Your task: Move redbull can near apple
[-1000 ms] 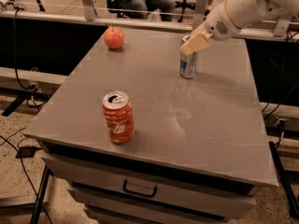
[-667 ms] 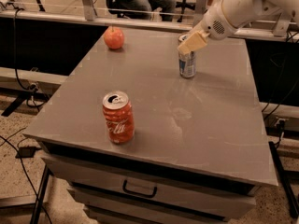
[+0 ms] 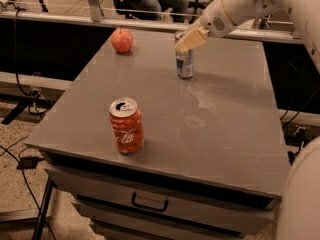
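Table (image 3: 230, 134) is filling most of the frame. The white arm (image 3: 240, 6) is reaching in from the upper right, angling down toward its target. The cola can (image 3: 126, 126) is standing lower left, off the likely route. The redbull can (image 3: 184, 64) is standing upright at upper centre, well apart from the apple (image 3: 122, 40) at upper left. The gripper (image 3: 190, 39) is sitting at that can's top rim, probably for a hold; clamped or not, I cannot tell.
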